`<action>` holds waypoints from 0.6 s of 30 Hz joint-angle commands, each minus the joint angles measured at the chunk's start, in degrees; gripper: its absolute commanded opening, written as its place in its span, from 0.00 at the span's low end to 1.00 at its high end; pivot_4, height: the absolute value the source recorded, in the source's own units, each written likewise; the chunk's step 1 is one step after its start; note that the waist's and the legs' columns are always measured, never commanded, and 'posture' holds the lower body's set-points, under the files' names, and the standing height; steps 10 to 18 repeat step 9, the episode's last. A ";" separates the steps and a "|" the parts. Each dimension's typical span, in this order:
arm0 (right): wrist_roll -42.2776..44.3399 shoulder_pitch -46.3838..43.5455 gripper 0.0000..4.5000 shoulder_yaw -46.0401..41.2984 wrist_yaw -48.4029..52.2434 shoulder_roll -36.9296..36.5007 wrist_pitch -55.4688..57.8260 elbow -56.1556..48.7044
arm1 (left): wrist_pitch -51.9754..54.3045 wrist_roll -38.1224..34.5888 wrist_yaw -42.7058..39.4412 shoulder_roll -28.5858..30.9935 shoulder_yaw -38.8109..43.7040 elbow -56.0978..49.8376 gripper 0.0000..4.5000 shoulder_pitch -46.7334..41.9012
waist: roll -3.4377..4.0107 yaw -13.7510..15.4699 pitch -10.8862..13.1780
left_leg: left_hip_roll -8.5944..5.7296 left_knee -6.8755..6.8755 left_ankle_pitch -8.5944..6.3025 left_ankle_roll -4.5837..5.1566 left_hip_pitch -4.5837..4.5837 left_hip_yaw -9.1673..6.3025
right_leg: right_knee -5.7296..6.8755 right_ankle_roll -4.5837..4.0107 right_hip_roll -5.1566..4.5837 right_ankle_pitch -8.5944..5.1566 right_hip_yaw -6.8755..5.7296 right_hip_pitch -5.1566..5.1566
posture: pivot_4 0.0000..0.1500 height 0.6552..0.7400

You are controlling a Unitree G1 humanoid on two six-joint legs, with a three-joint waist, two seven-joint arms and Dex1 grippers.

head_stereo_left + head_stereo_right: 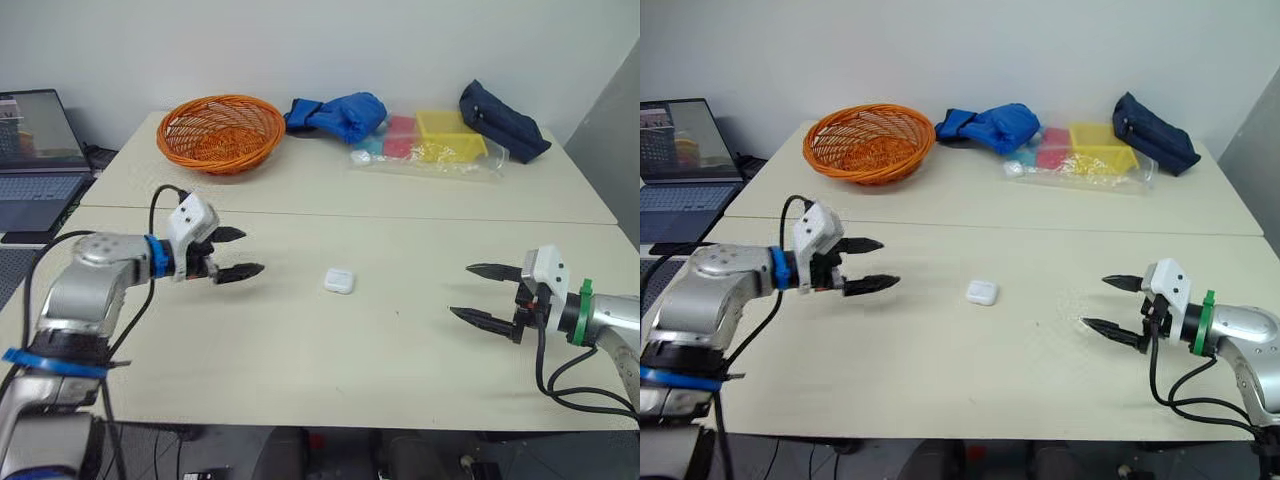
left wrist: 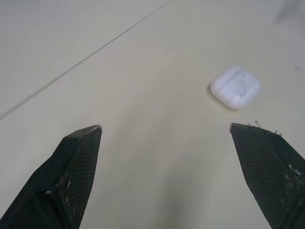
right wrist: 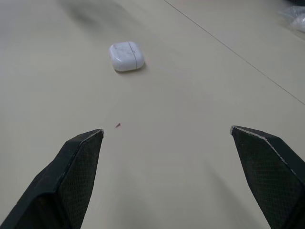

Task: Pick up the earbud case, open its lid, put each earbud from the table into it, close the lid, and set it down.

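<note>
A white earbud case [image 1: 339, 281] lies flat on the cream table [image 1: 330, 350] near its middle, lid closed; it also shows as the case [image 2: 235, 87] and the case [image 3: 126, 56] in the wrist views. My left gripper [image 1: 236, 254] hovers to the left of it, open, with nothing between its fingers. On the right side my right gripper [image 1: 478, 293] is open too, pointing toward the case from a greater distance. I see no loose earbuds on the table.
At the back stand an orange wicker basket [image 1: 220, 131], a blue cloth [image 1: 340, 114], pink and yellow boxes in clear plastic [image 1: 440, 140] and a dark blue pouch [image 1: 500, 121]. A laptop [image 1: 35, 150] sits off to the left. A seam [image 1: 400, 216] crosses the table.
</note>
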 commanded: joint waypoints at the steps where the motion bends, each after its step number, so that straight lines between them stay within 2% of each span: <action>1: 1.34 -0.32 1.00 -3.38 -0.61 -0.82 0.08 -1.47 | -1.27 -1.69 2.61 -0.53 4.75 -5.59 1.00 2.63 | -0.01 0.01 0.00 | 0.00 0.02 0.00 0.00 -0.01 -0.01 | 0.00 0.01 -0.03 0.00 -0.04 0.00 | 1.00 1.00; 9: 1.31 -1.71 1.00 -2.49 -0.01 -0.43 1.10 -1.73 | -0.69 -1.78 3.46 -2.17 4.30 -6.15 1.00 2.13 | -0.01 0.13 0.00 | 0.10 0.08 0.01 0.01 0.01 -0.02 | 0.06 0.26 0.40 -0.03 -0.06 0.03 | 1.00 1.00; 18: 1.31 -1.71 1.00 -2.49 -0.01 -0.43 1.10 -1.73 | -0.69 -1.78 3.46 -2.17 4.30 -6.15 1.00 2.13 | -0.01 0.13 0.00 | 0.10 0.08 0.01 0.01 0.01 -0.02 | 0.06 0.26 0.40 -0.03 -0.06 0.03 | 1.00 1.00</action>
